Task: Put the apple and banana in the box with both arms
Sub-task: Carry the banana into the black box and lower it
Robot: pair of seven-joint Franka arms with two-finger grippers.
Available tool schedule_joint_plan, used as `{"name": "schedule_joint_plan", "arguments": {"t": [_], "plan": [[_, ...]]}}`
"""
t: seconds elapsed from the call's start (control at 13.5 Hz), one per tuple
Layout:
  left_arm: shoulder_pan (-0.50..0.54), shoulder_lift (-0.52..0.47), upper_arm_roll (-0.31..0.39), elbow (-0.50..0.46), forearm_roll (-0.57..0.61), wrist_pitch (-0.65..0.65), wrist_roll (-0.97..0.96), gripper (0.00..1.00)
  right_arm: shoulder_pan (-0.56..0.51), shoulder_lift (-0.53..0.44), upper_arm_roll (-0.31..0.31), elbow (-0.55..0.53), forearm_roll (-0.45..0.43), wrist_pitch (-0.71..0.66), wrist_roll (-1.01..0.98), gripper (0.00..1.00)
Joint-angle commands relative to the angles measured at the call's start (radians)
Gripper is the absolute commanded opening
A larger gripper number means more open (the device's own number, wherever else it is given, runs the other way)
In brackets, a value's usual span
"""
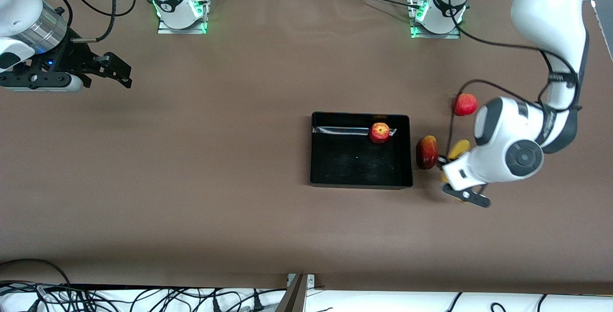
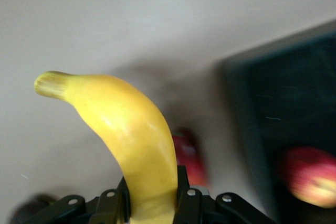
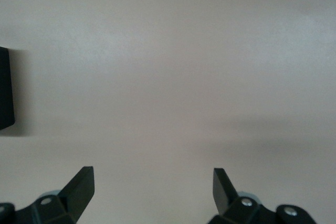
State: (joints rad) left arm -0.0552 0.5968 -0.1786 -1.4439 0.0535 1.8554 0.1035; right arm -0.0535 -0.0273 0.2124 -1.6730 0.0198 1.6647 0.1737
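holding the banana (image 2: 131,145) between its fingers, the left end effector (image 1: 455,178) sat just beside the box (image 1: 316,178), off the short wall at the left arm's end of the desk (image 1: 191,183). in the left wrist view we saw the fingers (image 2: 184,182) pinching the fruit at its lower part, with the stalk end sticking out ahead of the grip. we could not tell from the front view whether the banana was already lifted clear of the desk, since the arm covered most of it.

the relation we judged to matter was this: the box lay from the held banana toward the right arm's end of the desk, with the elongated red-yellow fruit (image 1: 426,152) standing between grip and box wall, touching or nearly touching that wall. the banana's long axis ran roughly along that wall, not across it. so we reckoned the carry would need height over both the fruit and the rim.

the apple (image 1: 379,132) already lay inside the box, against the wall farthest from the front camera. a round all-red fruit (image 1: 464,104) rested on the desk farther from the front camera than the left end effector.

the right end effector (image 1: 107,70) waited with fingers spread, over the desk at the right arm's end, well apart from the box; the left arm was plainly the nearer one.
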Motion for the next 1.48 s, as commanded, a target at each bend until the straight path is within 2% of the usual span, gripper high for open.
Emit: {"name": "schedule_joint_plan", "arguments": {"t": [0.0, 0.15, 0.3, 0.59, 0.67, 0.74, 0.81, 0.96, 1.41], "plan": [[-0.058, 0.008, -0.079, 0.030, -0.069, -0.051, -0.118, 0.00, -0.012, 0.007, 0.013, 0.021, -0.011, -0.008, 0.013, 1.00], [-0.157, 0.038, -0.088, 0.028, -0.069, -0.021, -0.244, 0.00, -0.012, 0.007, 0.013, 0.021, -0.011, -0.008, 0.013, 1.00], [-0.239, 0.076, -0.084, 0.008, -0.067, 0.119, -0.327, 0.00, -0.012, 0.007, 0.013, 0.021, -0.011, -0.006, 0.013, 1.00], [-0.305, 0.195, -0.076, -0.004, -0.031, 0.293, -0.430, 0.00, -0.012, 0.007, 0.013, 0.021, -0.011, -0.008, 0.013, 1.00], [-0.307, 0.216, -0.078, -0.001, -0.034, 0.300, -0.486, 0.17, -0.012, 0.007, 0.013, 0.021, -0.011, -0.008, 0.013, 1.00], [-0.317, 0.225, -0.078, -0.001, -0.024, 0.300, -0.519, 0.92, -0.012, 0.007, 0.013, 0.021, -0.011, -0.008, 0.013, 1.00], [-0.327, 0.218, -0.076, 0.000, -0.021, 0.294, -0.525, 1.00, -0.012, 0.007, 0.013, 0.021, -0.011, -0.008, 0.013, 1.00], [-0.299, 0.174, -0.075, 0.007, -0.021, 0.271, -0.525, 1.00, -0.012, 0.007, 0.015, 0.021, -0.011, -0.008, 0.013, 1.00], [-0.101, -0.135, -0.075, 0.019, 0.022, -0.014, -0.463, 1.00, -0.009, 0.007, 0.015, 0.021, -0.008, -0.008, 0.013, 1.00]]}}
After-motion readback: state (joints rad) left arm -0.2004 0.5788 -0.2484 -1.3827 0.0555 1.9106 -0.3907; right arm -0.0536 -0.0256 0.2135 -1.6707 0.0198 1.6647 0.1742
